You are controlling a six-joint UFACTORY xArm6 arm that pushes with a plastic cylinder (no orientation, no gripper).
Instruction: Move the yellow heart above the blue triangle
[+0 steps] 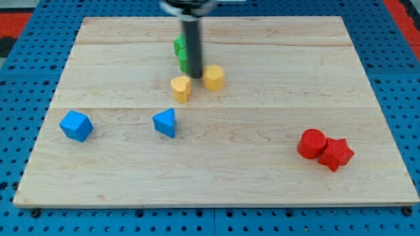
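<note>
The yellow heart (pixel 181 88) lies near the board's middle, up and a little right of the blue triangle (pixel 165 122). My tip (pixel 196 77) is just to the heart's upper right, between it and a yellow hexagon block (pixel 213 77). The rod rises to the view's top and hides part of the green blocks behind it.
Green blocks (pixel 180 54) sit just above the tip, partly hidden by the rod. A blue cube-like block (pixel 76 126) lies at the left. A red cylinder (pixel 312 143) touches a red star (pixel 336 154) at the lower right. The wooden board (pixel 262 183) rests on blue pegboard.
</note>
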